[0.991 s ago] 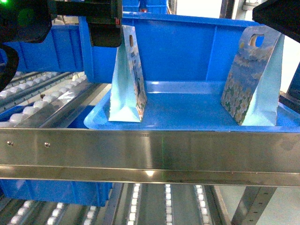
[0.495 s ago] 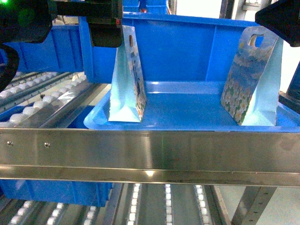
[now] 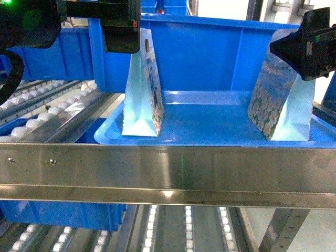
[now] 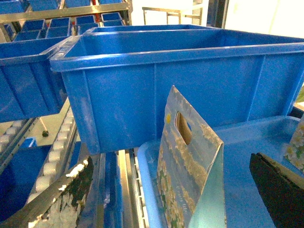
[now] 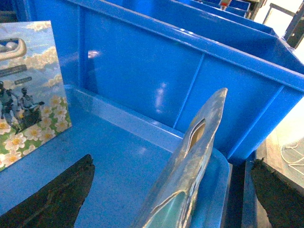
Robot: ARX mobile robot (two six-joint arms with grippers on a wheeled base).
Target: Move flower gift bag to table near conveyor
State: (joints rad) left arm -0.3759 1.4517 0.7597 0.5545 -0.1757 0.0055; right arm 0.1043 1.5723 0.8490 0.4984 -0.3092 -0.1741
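Observation:
Two flower gift bags stand upright in a shiny blue tray (image 3: pixel 210 131) on the conveyor (image 3: pixel 47 113). My left gripper (image 3: pixel 122 31) hangs over the top of the left bag (image 3: pixel 142 89). In the left wrist view that bag (image 4: pixel 190 175) stands between the open fingers (image 4: pixel 280 190), with gaps on both sides. My right gripper (image 3: pixel 304 47) covers the handle of the right bag (image 3: pixel 278 105). Seen edge-on in the right wrist view, this bag (image 5: pixel 190 166) rises between the wide-open fingers (image 5: pixel 57 199), untouched. No table is in view.
A tall blue bin (image 3: pixel 199 52) stands right behind the tray, with more bins (image 4: pixel 28 76) to the left. A steel rail (image 3: pixel 168 168) crosses in front, above roller lanes (image 3: pixel 152 226). A pale surface with a white cord (image 5: pixel 287 152) shows past the tray's right end.
My right gripper has come down and leftward from the top right corner onto the right bag's top. The left gripper and both bags have stayed put.

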